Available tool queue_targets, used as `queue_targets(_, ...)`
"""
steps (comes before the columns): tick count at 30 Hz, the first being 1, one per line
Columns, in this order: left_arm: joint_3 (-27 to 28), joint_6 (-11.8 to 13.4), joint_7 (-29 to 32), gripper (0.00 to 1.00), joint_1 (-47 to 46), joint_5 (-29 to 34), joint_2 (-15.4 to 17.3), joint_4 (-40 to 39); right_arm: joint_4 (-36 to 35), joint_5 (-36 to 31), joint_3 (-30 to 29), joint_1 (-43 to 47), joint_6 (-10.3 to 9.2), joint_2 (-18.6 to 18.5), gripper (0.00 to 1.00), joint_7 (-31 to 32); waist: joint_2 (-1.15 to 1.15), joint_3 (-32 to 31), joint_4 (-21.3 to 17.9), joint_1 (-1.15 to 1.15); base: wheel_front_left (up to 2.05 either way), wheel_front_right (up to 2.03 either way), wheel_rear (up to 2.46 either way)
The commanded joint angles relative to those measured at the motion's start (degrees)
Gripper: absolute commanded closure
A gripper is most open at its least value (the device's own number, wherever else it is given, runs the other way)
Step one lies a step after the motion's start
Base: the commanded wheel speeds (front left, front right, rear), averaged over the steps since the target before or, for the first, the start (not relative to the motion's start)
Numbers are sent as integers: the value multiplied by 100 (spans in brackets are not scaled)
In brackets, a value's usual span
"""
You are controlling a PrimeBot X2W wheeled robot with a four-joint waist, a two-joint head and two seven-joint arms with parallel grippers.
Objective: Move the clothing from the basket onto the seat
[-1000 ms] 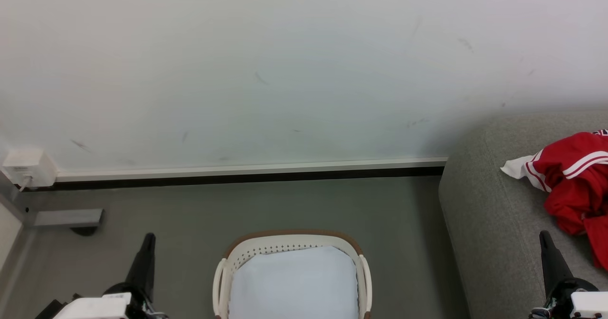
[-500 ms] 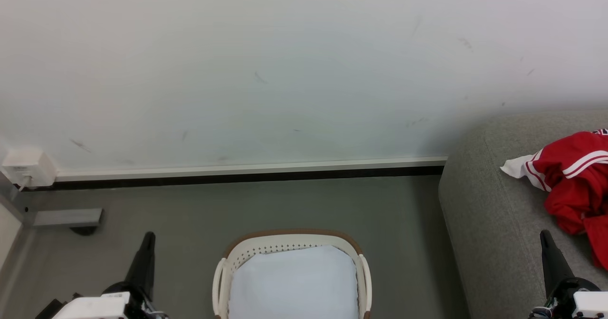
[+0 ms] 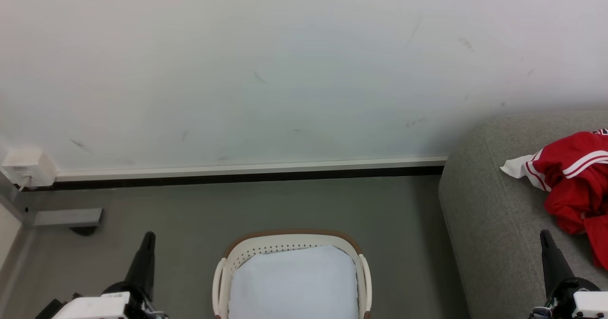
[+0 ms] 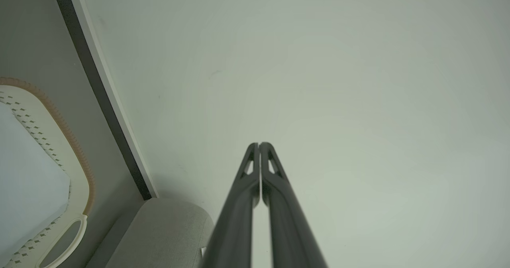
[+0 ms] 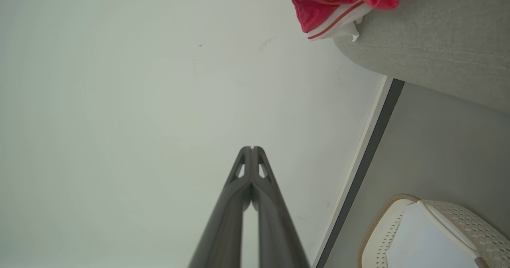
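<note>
Red clothing (image 3: 577, 181) with white stripes lies crumpled on the grey sofa seat (image 3: 494, 219) at the right, also in the right wrist view as clothing (image 5: 338, 0) on the seat (image 5: 438, 44). The cream basket (image 3: 247, 248) with a brown rim stands on the floor at bottom centre, holding a pale blue-white liner (image 3: 294, 281). My left gripper (image 3: 149, 236) is shut, left of the basket. My right gripper (image 3: 544, 234) is shut, over the seat's front, below the clothing. Both wrist views show the fingertips pressed together, left gripper (image 4: 259, 144), right gripper (image 5: 252, 148).
A white wall with a pale skirting board (image 3: 247, 169) runs behind the basket. A white socket box (image 3: 28, 167) and a grey bracket (image 3: 66, 217) sit at the far left. Grey floor (image 3: 403, 224) separates basket and sofa.
</note>
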Motion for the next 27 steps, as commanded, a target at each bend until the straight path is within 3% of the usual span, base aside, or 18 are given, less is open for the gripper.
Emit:
queue_targets(1, 10, -22, 24, 100, -50, -79, 40, -19, -28, 9, -26, -71, -12, 3, 100, 16, 0, 0, 0, 0, 0, 0, 0)
queue_targets(27, 9, -23, 23, 100, -49, -80, 40, -20, -27, 5, -29, -71, -12, 5, 100, 19, 0, 0, 0, 0, 0, 0, 0)
